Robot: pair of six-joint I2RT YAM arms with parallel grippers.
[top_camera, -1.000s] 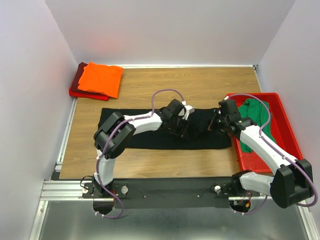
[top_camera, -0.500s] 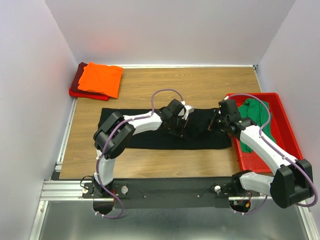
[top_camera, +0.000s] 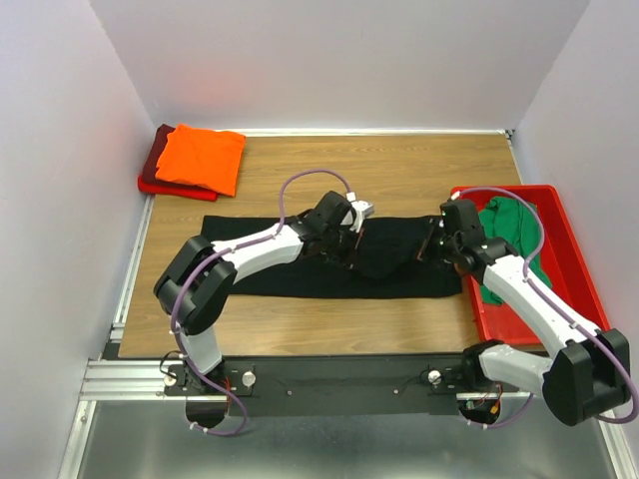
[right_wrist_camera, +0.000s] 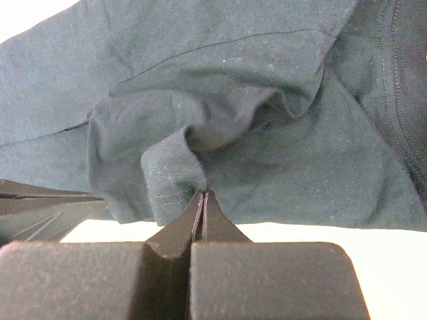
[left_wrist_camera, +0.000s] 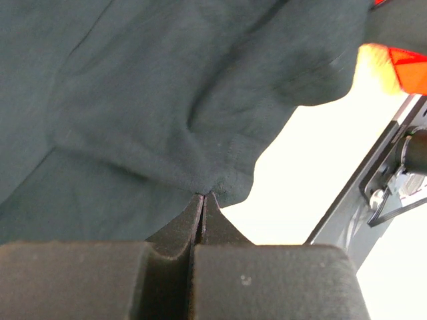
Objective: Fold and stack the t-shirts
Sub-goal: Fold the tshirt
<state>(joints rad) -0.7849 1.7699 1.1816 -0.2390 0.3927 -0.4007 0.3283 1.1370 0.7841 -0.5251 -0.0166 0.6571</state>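
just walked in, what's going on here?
Both arms are on the black t-shirt spread on the table. The left gripper and right gripper are each shut on a pinch of its cloth. The orange t-shirt sits folded far left on the dark red t-shirt; the green t-shirt lies in the red bin.

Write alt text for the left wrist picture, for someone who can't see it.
The left claw, pinched shut, grips a hemmed edge of the black t-shirt, whose wrinkled cloth fills most of the view.
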